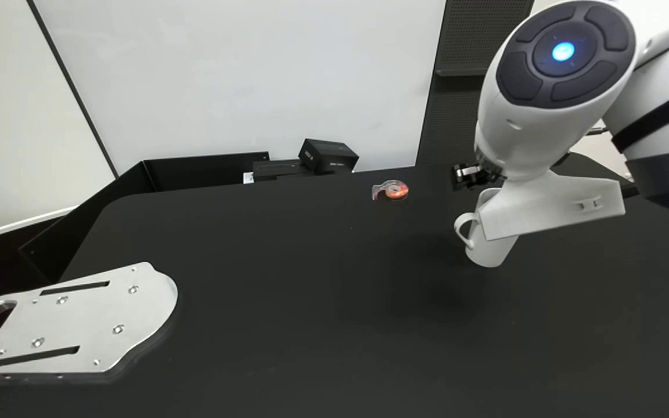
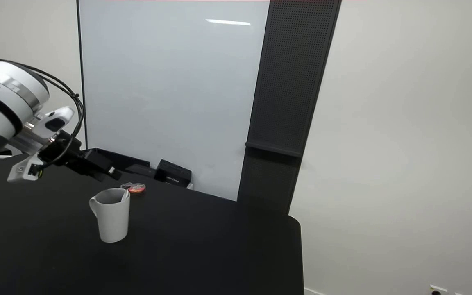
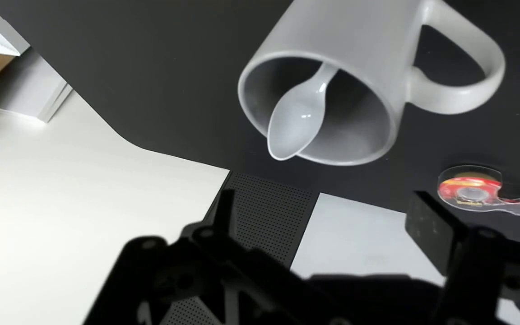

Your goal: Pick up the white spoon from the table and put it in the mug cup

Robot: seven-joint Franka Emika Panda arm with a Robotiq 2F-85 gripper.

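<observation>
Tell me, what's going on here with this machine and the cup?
A robot arm has the job of putting a white spoon into a mug. The spoon is already in, handle down, bowl up at the rim. The claw is open and empty, apart from the mug, which stands on the black table.

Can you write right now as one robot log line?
gripper: open, empty | mug cup: upright on table | white spoon: inside mug cup, bowl end up | task: looks done
</observation>
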